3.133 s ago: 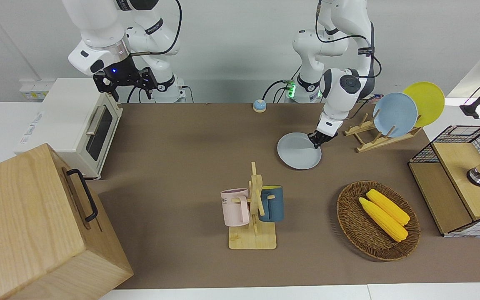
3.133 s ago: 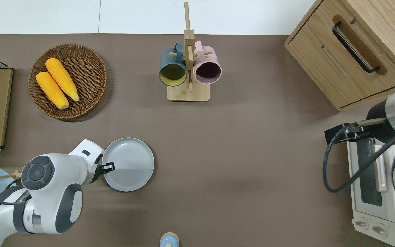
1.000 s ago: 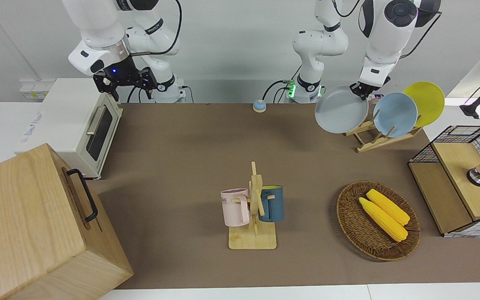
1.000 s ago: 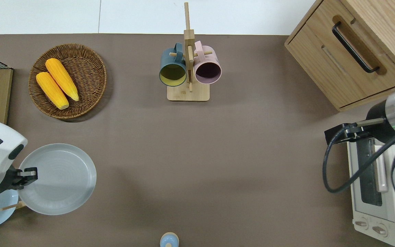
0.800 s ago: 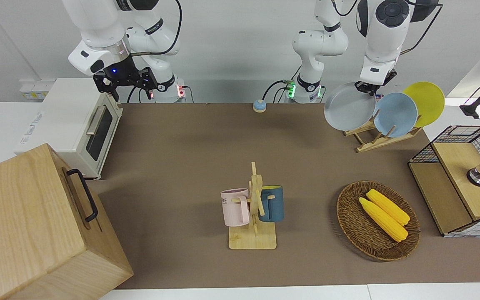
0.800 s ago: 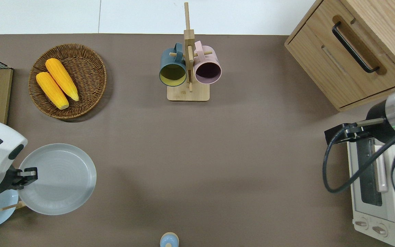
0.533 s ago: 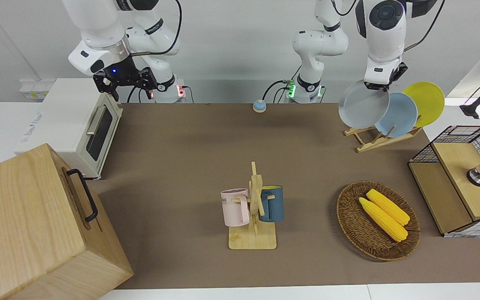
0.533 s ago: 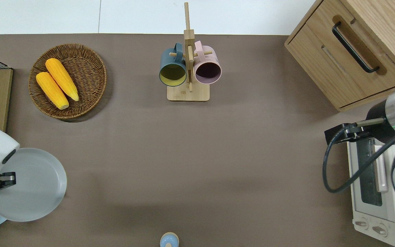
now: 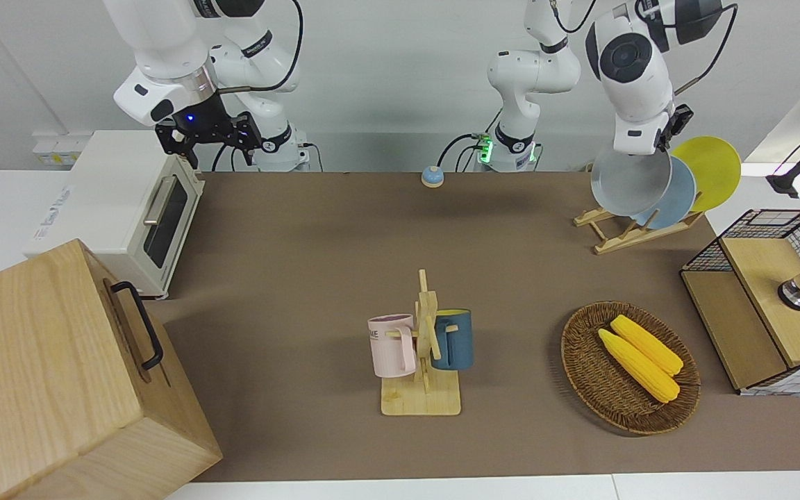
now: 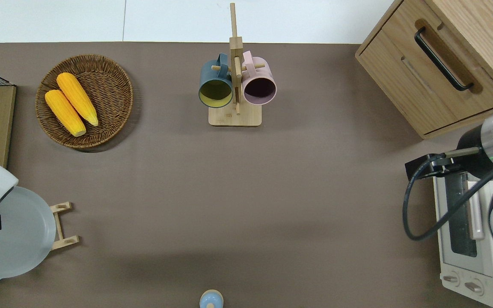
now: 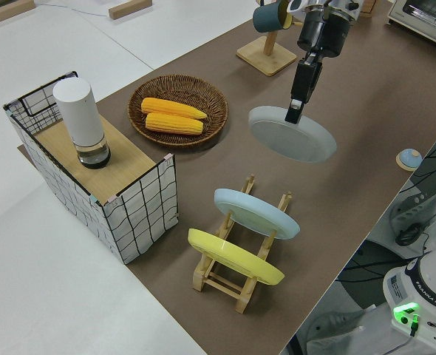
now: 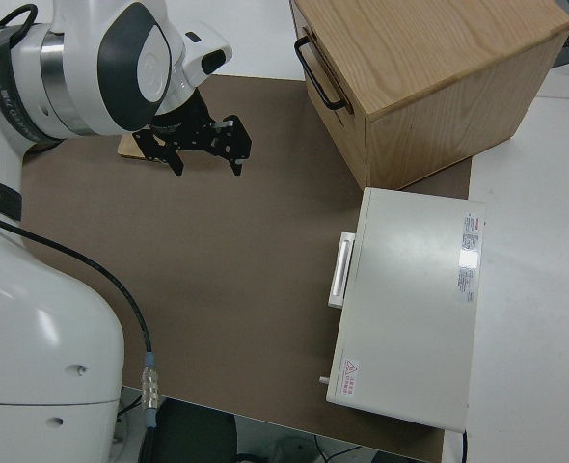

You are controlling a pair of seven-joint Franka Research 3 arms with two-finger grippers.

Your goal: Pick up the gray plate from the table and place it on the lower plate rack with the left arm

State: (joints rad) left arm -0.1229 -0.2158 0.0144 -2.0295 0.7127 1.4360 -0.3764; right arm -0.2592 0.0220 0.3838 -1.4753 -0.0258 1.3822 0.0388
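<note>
Carrying: left claw (image 11: 297, 109) clenched on gray plate (image 11: 292, 134), swung from the worktop (image 10: 246, 192) to above the rack (image 11: 240, 251).
Left: slotting it in.
Right claw (image 12: 203, 145): parked, open.

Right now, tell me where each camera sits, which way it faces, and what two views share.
Front: across the table, facing both arms; left end effector holds the gray plate.
Overhead: straight down; the plate is over the plate rack.
Left side: raised at the table's end by the left arm, along the table.
Right side: above the parked right arm.
Front, overhead and left side share the plate.
</note>
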